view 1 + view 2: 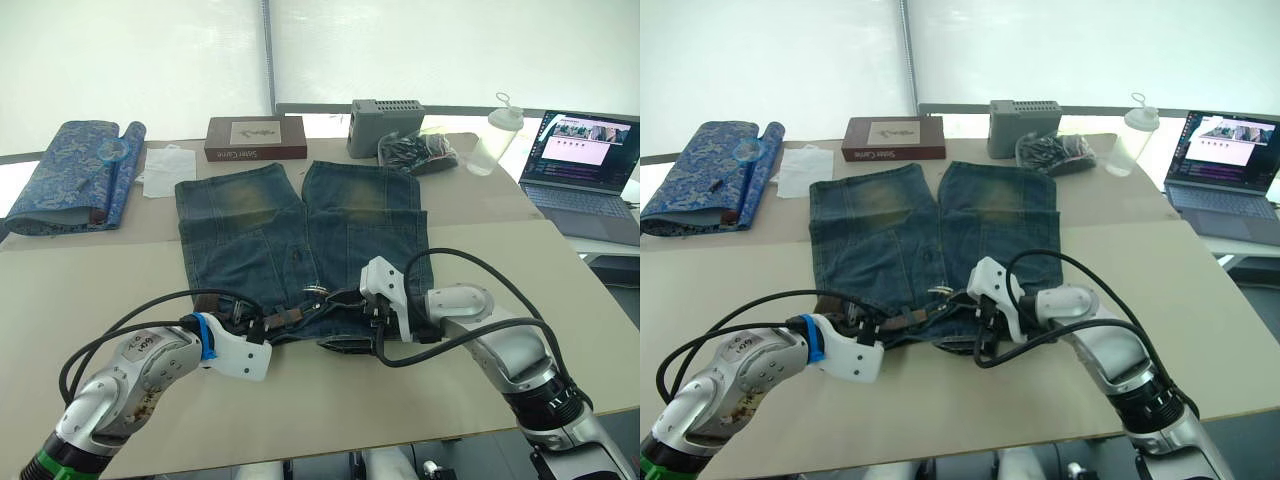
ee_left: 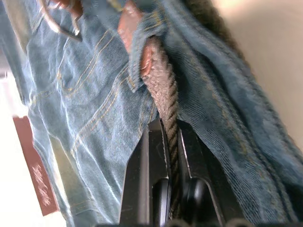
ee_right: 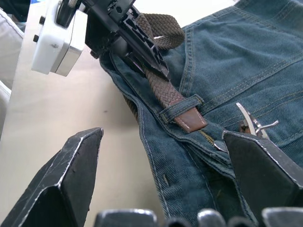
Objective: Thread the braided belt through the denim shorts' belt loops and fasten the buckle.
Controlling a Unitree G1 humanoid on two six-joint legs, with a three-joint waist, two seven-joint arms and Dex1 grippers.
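Two robot hands work at the waistband of denim shorts [image 1: 300, 240] spread flat on a bench [image 1: 90, 290].

The left hand [image 3: 142, 52] pinches the braided belt [image 3: 163, 92] between closed fingers; its wrist view shows the woven strap running out from between the black fingers [image 2: 147, 170] and under a belt loop [image 3: 182, 108]. The right wrist view shows the belt's smooth brown tip poking out just past the loop, and the silver buckle [image 3: 251, 124] lying on the denim just beyond it, near the right hand's finger. The right hand [image 3: 161, 156] hangs over the waistband, fingers spread wide, gripping nothing. From the head views, both hands sit at the waistband nearest the robot, the legs pointing away.
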